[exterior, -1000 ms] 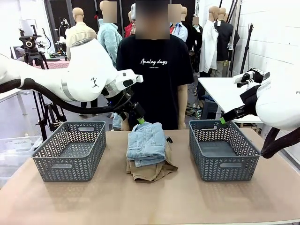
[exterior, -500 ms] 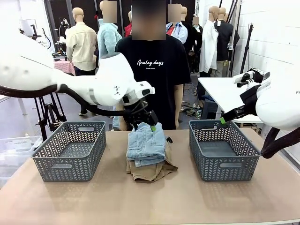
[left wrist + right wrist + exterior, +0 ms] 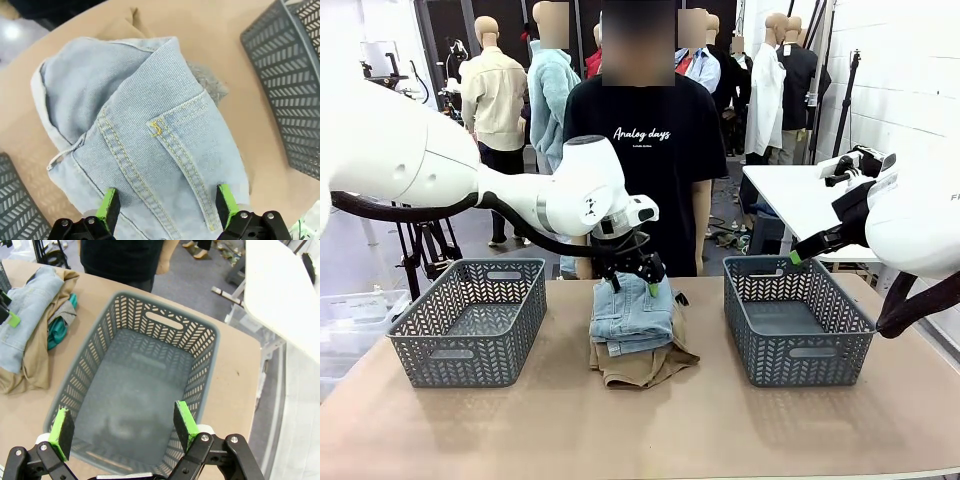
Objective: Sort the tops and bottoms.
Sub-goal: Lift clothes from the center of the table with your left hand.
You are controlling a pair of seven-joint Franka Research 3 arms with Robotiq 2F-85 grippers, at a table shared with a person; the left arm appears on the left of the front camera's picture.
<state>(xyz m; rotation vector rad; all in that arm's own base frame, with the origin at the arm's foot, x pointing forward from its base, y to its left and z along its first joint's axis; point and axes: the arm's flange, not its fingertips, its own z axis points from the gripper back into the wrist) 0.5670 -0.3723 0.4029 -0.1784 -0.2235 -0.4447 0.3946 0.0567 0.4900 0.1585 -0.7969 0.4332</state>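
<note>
Hanging at jeans' [image 3: 150,125] far edge, left gripper [image 3: 166,190] spread, right gripper [image 3: 122,410] spread over basket [image 3: 200,371]

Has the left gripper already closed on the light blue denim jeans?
No, the left gripper is open, its green pads standing wide apart over the light blue denim jeans.

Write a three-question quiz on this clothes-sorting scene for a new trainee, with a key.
1. True or false: the jeans lie inside a basket.
2. Pick one. The left gripper is: A shut on the jeans; B open over the jeans; C open over a basket.
3. Fill in: the right gripper hangs open over a dark grey ____.

Key: 1 false, they top the pile on the table; 2 B; 3 basket.
</note>
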